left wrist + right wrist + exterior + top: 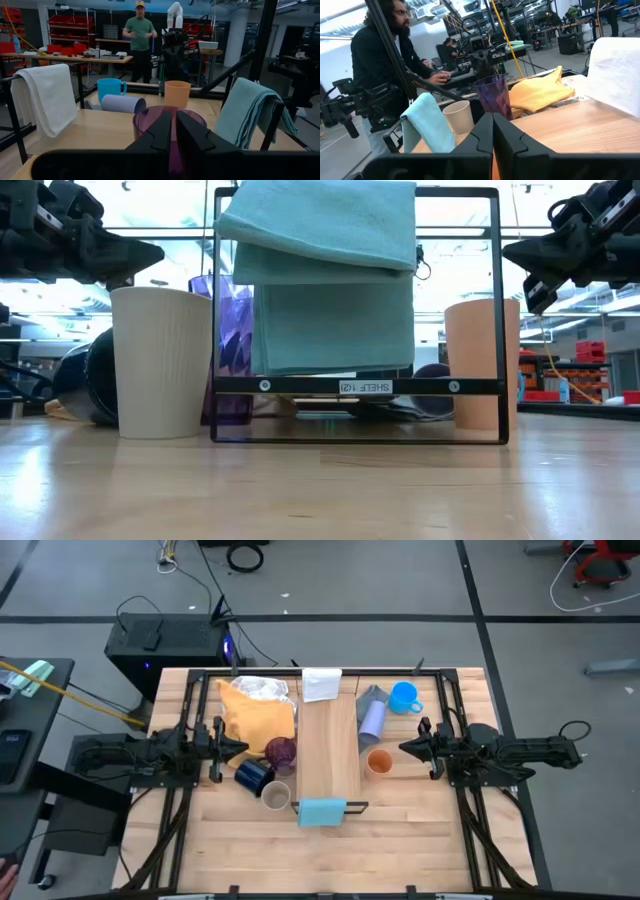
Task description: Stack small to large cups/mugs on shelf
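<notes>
The shelf (330,745) is a pale plank running near to far at the table's middle, with a white cloth (321,683) over its far end and a light-blue cloth (322,811) over its near end. Left of it stand the purple tumbler (281,752), the navy mug (253,775), which lies on its side, and the beige cup (276,797). On the right, the orange cup (379,762) and the bright blue mug (404,697) stand upright. The lavender cup (372,720) lies on its side. My left gripper (240,748) hovers shut just left of the tumbler. My right gripper (405,748) hovers shut right of the orange cup.
A yellow cloth (258,710) lies far left with a crumpled white cloth behind it. A grey cloth (372,697) sits under the lavender cup's far end. The shelf's black frame (355,387) stands on the table. Bare wood (330,855) lies along the near edge. People stand beyond the table.
</notes>
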Available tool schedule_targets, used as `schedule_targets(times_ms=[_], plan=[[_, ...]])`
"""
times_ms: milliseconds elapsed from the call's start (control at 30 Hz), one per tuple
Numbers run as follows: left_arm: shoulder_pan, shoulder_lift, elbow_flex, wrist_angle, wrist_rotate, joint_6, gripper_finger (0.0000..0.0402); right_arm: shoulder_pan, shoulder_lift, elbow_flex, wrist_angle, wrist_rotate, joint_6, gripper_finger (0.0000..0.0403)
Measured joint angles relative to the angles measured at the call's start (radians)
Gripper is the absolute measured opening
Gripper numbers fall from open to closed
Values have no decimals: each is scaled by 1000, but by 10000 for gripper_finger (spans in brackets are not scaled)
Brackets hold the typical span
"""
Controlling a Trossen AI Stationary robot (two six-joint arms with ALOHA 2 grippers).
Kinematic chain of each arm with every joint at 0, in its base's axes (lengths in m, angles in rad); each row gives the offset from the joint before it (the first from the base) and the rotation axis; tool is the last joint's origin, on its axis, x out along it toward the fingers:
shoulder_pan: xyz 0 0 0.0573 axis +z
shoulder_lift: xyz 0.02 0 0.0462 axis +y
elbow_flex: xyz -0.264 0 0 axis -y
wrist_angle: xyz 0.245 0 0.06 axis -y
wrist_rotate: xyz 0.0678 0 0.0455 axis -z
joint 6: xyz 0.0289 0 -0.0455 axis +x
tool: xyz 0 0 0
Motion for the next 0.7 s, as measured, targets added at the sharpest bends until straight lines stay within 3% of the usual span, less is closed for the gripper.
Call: schedule_targets(times_ms=[700], plan=[[0,0,0,0,0,0,32,0,0,0,0,0,0,9]])
